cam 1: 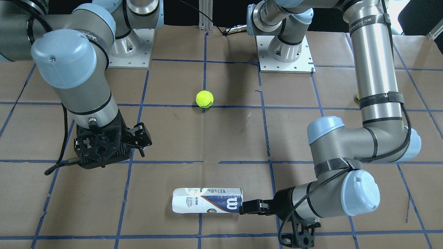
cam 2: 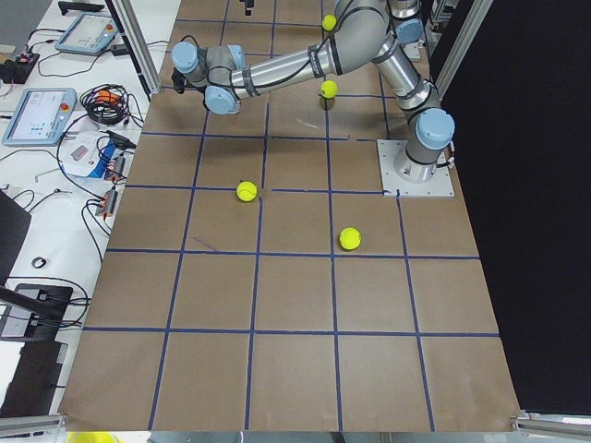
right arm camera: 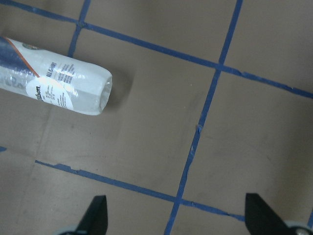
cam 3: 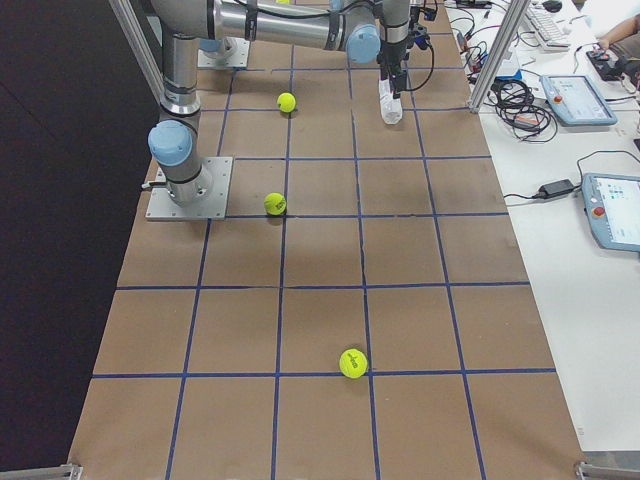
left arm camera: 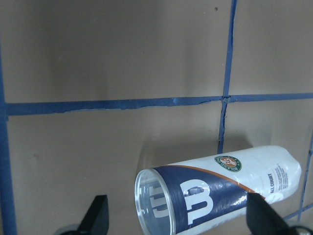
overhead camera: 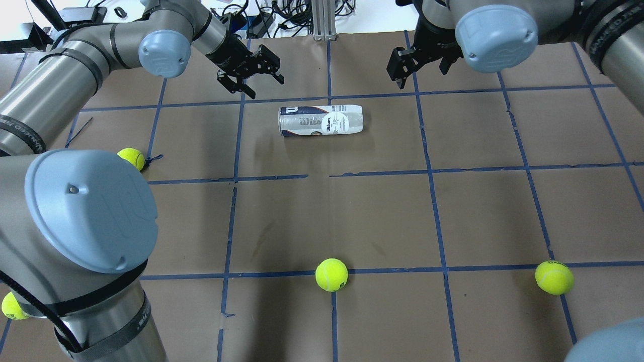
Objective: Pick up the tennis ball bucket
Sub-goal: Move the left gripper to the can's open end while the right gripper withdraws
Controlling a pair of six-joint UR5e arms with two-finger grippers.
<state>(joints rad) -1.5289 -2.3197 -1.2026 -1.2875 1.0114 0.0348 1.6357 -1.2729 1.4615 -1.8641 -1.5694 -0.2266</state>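
The tennis ball bucket (overhead camera: pixel 320 120) lies on its side on the table (overhead camera: pixel 382 211), with bare paper all round it. The left gripper (cam 1: pixel 247 207), jaws spread, sits just beside its rimmed mouth. The right gripper (right arm camera: pixel 178 220), also spread, hangs beyond its closed end.

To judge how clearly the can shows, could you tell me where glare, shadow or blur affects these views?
Right wrist view: glare patch on the plastic of the tennis ball bucket. Left wrist view: bucket sharp, fingertips dark and soft. Overhead view: top edge blown out white. Front-facing view: soft shadows beside the tennis ball.
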